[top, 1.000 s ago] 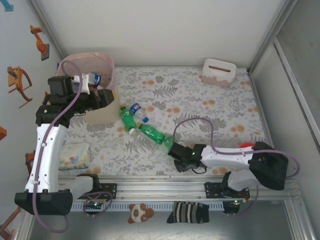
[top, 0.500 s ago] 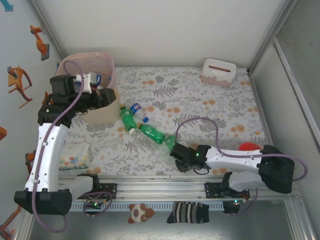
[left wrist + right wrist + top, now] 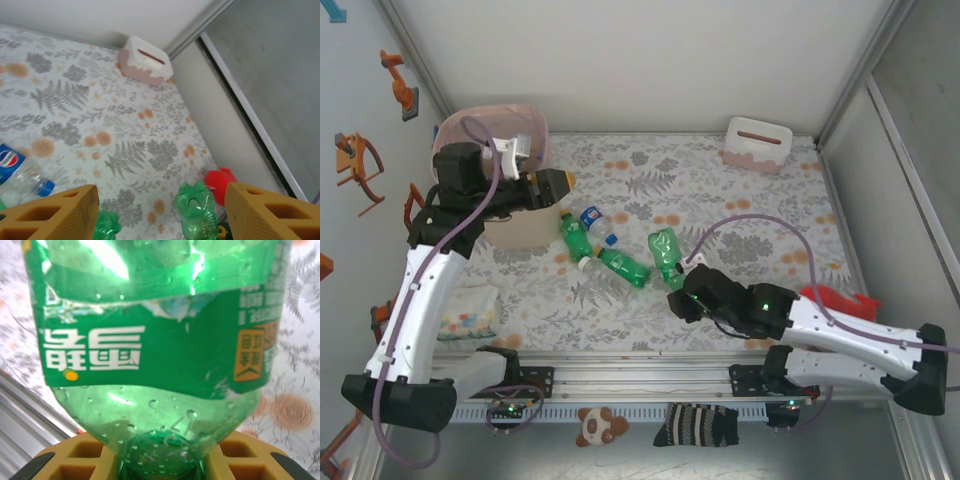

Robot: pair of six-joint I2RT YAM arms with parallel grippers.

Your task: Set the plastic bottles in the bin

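Plastic bottles: one green bottle [image 3: 665, 258], translucent, crumpled, glossy label; a second ago lying on the floral surface [image 3: 770, 200], now raised near centre, neck clamped in the right gripper [image 3: 680, 288]. Carry to bin pending. Remaining bottles [image 3: 595, 240] lie just right of the pink-lined bin [image 3: 535, 122], far left. Left gripper [image 3: 560, 183]: half-spread, empty.

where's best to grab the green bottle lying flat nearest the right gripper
Grip the green bottle across its mid-body, coming straight down from above with the jaws across its long axis. It lies on its side, diagonal on the cloth, so the round flanks are exposed; other bottles crowd its upper-left end.
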